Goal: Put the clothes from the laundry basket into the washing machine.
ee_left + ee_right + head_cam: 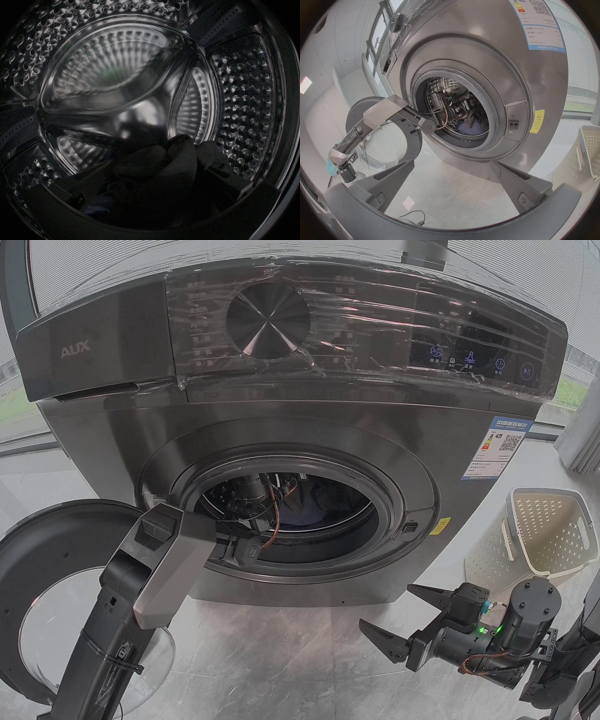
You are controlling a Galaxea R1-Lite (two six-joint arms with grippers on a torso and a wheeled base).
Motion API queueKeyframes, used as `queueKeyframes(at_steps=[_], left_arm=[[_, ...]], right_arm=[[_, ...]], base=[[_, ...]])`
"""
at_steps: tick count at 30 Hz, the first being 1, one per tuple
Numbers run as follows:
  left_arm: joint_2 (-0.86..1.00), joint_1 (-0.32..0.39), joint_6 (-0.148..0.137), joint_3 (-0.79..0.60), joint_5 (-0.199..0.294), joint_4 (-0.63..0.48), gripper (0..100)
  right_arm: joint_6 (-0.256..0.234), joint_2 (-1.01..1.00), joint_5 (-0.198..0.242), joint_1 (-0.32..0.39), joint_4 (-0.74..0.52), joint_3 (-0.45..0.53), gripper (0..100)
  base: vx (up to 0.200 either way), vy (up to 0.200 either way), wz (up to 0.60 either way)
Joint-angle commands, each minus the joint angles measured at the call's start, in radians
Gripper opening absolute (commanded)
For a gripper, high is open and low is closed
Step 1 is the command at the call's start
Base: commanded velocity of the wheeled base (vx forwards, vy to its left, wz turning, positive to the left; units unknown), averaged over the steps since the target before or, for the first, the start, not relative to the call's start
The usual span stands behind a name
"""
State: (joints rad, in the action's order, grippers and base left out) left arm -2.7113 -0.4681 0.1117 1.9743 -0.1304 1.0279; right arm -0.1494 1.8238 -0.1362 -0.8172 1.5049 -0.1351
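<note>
The washing machine (pixel 300 427) stands with its round door (pixel 56 590) swung open to the left. My left arm (pixel 162 559) reaches through the opening, its wrist inside the drum (pixel 125 78). In the left wrist view my left gripper (pixel 156 178) is open, with a heap of dark clothes (pixel 175 162) lying between its spread fingers on the drum floor. The same clothes (pixel 312 509) (pixel 472 125) show through the opening. My right gripper (pixel 384 605) (pixel 450 164) hangs open and empty above the floor, right of the opening. Beside it stands the white laundry basket (pixel 550 534) (pixel 590 150), its visible inside bare.
Grey tiled floor (pixel 281 652) stretches in front of the machine. The open door takes up the space at the lower left. A curtain (pixel 581 434) hangs at the far right, behind the basket. A cable lies on the floor (pixel 412 215).
</note>
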Motion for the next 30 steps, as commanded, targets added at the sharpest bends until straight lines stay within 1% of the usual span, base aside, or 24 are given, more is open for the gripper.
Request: queueKeyframes(at_steps=[1,5,7,9,14,18,20,21,22,25,26,27,30], left_arm=[[-0.002,-0.004,-0.001,-0.011,-0.003,0.000,100],[0.011,-0.007,-0.003,-0.049,-0.003,-0.002,100],[0.033,-0.009,-0.006,-0.109,-0.003,0.001,100],[0.057,-0.012,-0.018,-0.173,-0.003,0.011,100],[0.102,-0.011,-0.032,-0.328,0.000,0.038,100],[0.137,-0.011,-0.041,-0.439,0.008,0.086,100],[0.159,-0.012,-0.040,-0.482,0.009,0.101,100],[0.159,-0.012,-0.040,-0.482,0.009,0.101,100],[0.182,-0.014,-0.040,-0.525,0.009,0.109,100],[0.220,-0.029,-0.041,-0.597,0.009,0.124,100],[0.220,-0.029,-0.041,-0.597,0.009,0.124,100],[0.254,-0.044,-0.040,-0.657,0.014,0.138,100],[0.295,-0.075,-0.038,-0.733,0.026,0.162,100]], right_arm=[[-0.001,0.002,0.000,0.000,0.000,0.002,100],[-0.001,0.002,0.000,0.000,-0.002,0.002,100],[-0.001,0.002,0.000,0.000,0.000,0.002,100],[-0.001,0.002,0.000,0.000,0.000,0.002,100],[-0.001,0.002,0.000,0.000,0.000,0.002,100],[-0.001,0.002,0.000,0.000,0.000,0.000,100],[-0.003,0.002,0.000,0.000,0.000,0.000,100],[-0.003,0.002,0.000,0.000,0.000,0.000,100],[-0.003,0.002,0.000,0.000,-0.002,0.002,100],[-0.003,0.003,0.000,0.000,-0.002,0.002,100],[-0.003,0.003,0.000,0.000,-0.002,0.002,100],[-0.003,0.005,0.000,0.000,-0.002,0.002,100],[-0.004,0.005,0.000,0.000,-0.002,0.002,100]], base=[[0.000,0.000,0.00],[0.000,0.000,0.00],[0.000,0.000,0.00],[0.000,0.000,0.00],[0.000,0.000,0.00],[0.000,0.000,0.00],[0.000,0.000,0.00],[0.000,0.000,0.00],[0.000,0.000,0.00],[0.000,0.000,0.00],[0.000,0.000,0.00],[0.000,0.000,0.00],[0.000,0.000,0.00]])
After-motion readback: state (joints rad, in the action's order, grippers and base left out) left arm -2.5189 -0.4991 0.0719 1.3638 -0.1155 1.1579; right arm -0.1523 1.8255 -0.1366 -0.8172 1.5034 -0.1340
